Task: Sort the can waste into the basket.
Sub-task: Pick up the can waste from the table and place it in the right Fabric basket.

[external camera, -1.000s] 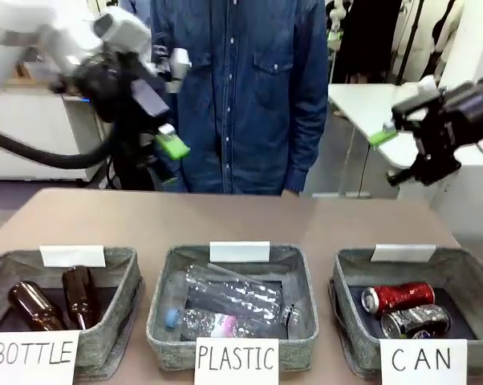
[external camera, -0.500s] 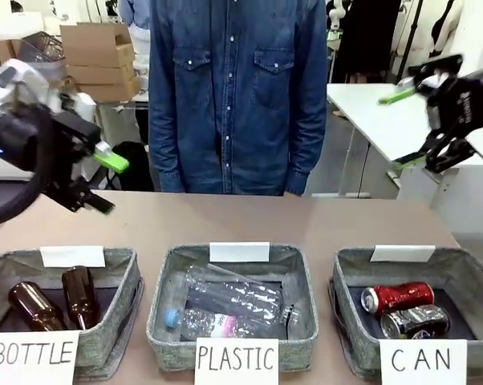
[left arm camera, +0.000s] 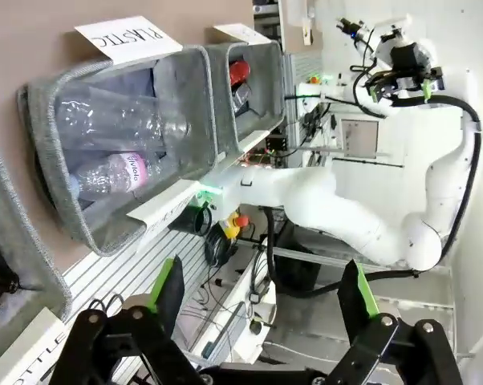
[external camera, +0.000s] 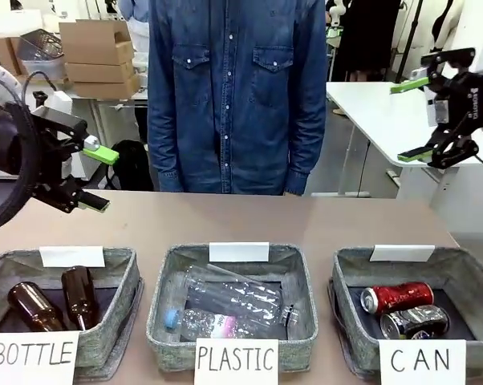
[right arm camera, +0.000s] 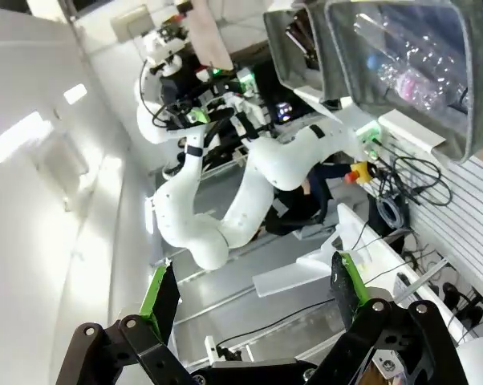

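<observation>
A: Start with the big things. How does the worktop look?

B: Brown, and bare behind a row of three grey fabric bins. A person in a denim shirt stands at the far side. The CAN basket sits at the robot's right, the PLASTIC bin in the middle, the BOTTLE bin on the left.

A: And the arms?

B: Both are raised clear of the bins. The left pincer hangs above the left far edge of the worktop, jaws apart and empty. The right pincer is high on the right, also spread wide with nothing between the pads.

A: The cans?

B: The red can and the grey-silver can lie side by side, touching, inside the CAN basket. No can lies loose outside it.

A: So what is left?

B: I'd judge the sorting finished; nothing seems to remain.
</observation>
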### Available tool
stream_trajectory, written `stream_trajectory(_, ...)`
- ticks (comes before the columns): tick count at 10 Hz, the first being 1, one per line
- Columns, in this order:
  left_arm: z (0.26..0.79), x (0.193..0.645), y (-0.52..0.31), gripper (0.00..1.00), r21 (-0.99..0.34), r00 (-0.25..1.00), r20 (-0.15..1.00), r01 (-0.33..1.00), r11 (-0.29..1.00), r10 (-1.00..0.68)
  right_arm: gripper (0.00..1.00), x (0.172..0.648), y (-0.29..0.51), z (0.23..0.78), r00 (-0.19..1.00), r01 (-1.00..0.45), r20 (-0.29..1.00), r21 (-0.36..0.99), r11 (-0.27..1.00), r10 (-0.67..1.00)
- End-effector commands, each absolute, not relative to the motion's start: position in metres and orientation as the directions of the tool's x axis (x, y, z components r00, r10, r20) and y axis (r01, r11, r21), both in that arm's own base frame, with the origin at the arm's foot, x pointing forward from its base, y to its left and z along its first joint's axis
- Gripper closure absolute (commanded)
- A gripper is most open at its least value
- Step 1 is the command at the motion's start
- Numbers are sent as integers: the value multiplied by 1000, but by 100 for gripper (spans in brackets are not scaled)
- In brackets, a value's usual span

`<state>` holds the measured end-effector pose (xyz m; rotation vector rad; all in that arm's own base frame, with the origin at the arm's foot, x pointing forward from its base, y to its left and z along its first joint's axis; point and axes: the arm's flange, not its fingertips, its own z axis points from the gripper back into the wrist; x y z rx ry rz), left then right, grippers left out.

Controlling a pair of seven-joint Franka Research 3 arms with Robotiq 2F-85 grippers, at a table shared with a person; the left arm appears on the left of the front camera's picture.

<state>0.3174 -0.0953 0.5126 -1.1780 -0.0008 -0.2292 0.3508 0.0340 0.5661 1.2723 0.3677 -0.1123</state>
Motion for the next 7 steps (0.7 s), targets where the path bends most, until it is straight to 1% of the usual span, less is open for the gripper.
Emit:
stream_trajectory(1, 515, 322, -91, 0, -909, 972, 122, 190, 371, -199, 0, 348, 33, 566, 941, 282, -325, 908, 311, 96)
stream_trajectory(7, 515, 322, -91, 0, -909, 972, 122, 190, 371, -199, 0, 348, 33, 566, 941, 282, -325, 908, 311, 96)
